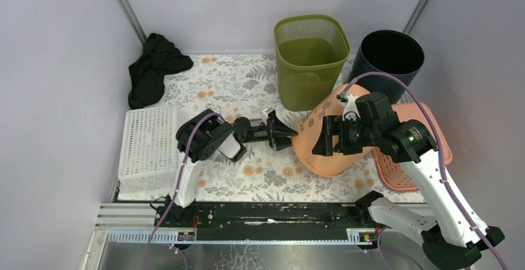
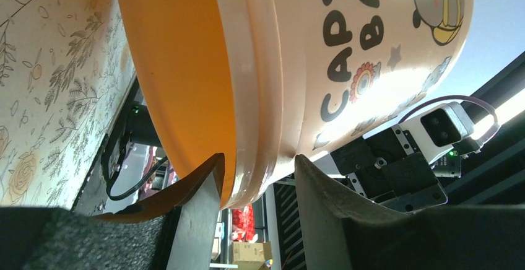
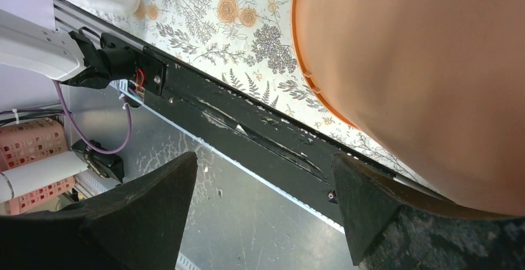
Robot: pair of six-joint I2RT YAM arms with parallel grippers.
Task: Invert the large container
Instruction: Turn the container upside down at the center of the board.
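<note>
The bucket [image 1: 325, 165] has "CAPY" and under it "BA" in chunky dark letters on its side, plus a cartoon critter and a little flower. The rest of the word is cut off in the left wrist view, so that's all I can read.

There's a lot of other stuff on the table [image 1: 247, 87]. A green mesh bin [image 1: 309, 59] sits at the far edge, right behind the bucket. A dark round bin [image 1: 391, 56] is in the far right corner, and a black cloth [image 1: 151, 72] is bunched in the far left corner. A white basket [image 1: 148, 149] is along the left edge. A pink basket [image 1: 396, 174] is at the right edge, partly covered by the bucket and the right arm [image 1: 427, 165].

The peach-orange bucket is a bit right of the table's middle. It's tipped over, with the mouth facing the left arm and the table, wedged between the two arms.

The left jaws are part open around its rim, one finger [image 2: 198, 208] inside and the other [image 2: 322, 208] on the outer wall. The right jaws are spread wide and grasp nothing. The bucket's wall sits just beside one finger [image 3: 371, 208], and between the two there's only the table's near edge.
</note>
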